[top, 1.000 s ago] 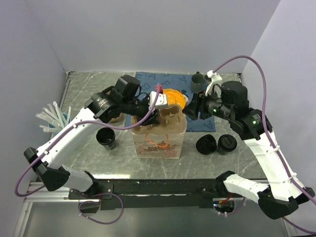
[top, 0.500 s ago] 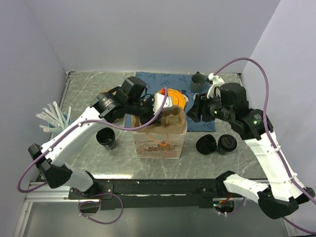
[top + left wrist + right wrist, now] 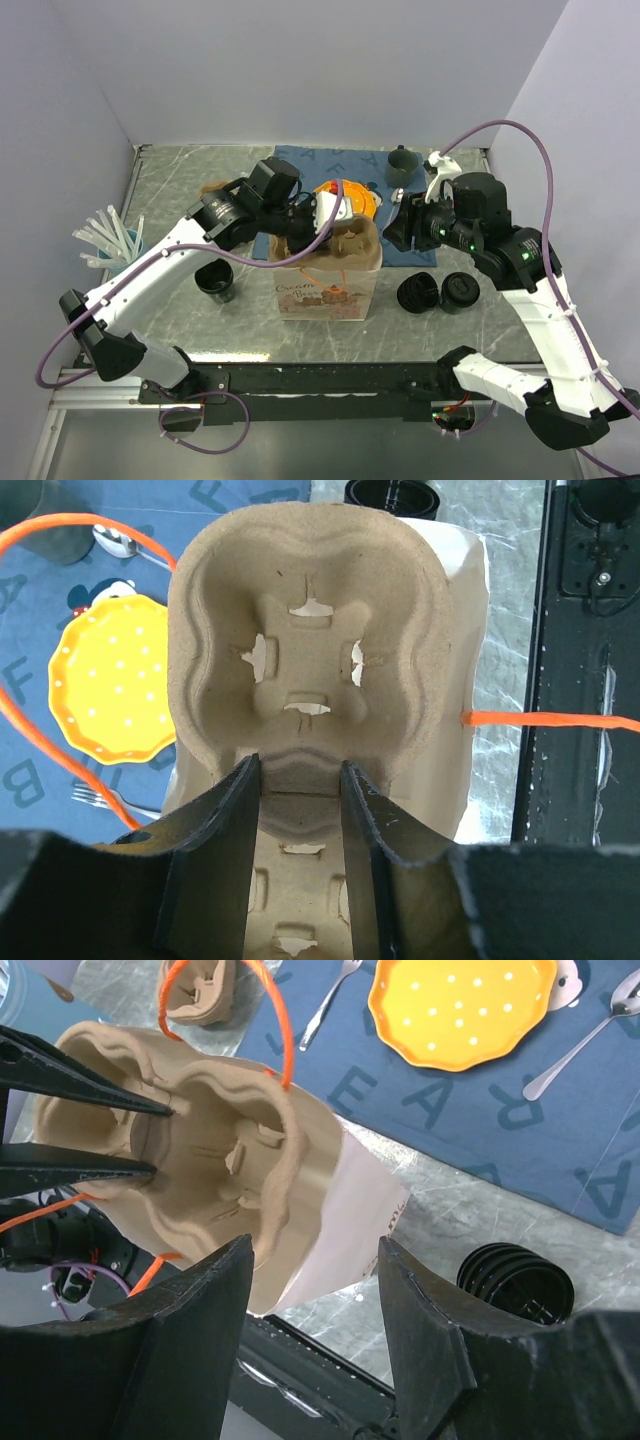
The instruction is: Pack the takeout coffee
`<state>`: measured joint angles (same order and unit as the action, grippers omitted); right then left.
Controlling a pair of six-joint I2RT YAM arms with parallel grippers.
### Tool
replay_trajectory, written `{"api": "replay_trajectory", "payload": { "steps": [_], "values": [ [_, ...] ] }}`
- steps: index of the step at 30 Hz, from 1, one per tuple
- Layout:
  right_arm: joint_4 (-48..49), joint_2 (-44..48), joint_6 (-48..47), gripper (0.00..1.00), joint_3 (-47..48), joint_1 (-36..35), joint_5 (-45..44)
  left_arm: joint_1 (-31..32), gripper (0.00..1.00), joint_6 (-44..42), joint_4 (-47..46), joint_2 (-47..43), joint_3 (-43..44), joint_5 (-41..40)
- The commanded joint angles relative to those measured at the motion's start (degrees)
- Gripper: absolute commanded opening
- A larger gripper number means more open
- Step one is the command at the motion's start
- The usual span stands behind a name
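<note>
**Jaws: left pinched on carrier, right spread wide**

Left gripper [image 3: 300, 770] clamps the pulp cup carrier [image 3: 305, 650] at the paper bag's [image 3: 320, 295] mouth. Right gripper [image 3: 312, 1255] hangs wide beside it, holding nothing. The black takeout cup [image 3: 215, 280] stands on the table [image 3: 170, 180] left of the bag, apart from both grippers.

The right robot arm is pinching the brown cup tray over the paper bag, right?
Not quite. It is the left gripper that pinches the brown cup tray over the paper bag, as the left wrist view shows. The right gripper is open beside the bag, holding nothing.
</note>
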<state>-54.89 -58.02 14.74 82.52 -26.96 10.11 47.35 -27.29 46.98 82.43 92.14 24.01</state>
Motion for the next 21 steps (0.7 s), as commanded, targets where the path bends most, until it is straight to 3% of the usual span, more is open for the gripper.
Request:
{"api": "replay_trajectory", "payload": {
  "steps": [1,21],
  "values": [
    [1.1,1.86,-0.06,0.6,-0.25,0.24,0.87,0.46,0.24,0.39,-2.95,0.27,0.76,-0.8],
    [1.81,3.18,0.99,0.6,-2.71,0.24,2.02,0.81,0.25,2.59,-4.09,1.77,0.24,0.33]
  ]
}}
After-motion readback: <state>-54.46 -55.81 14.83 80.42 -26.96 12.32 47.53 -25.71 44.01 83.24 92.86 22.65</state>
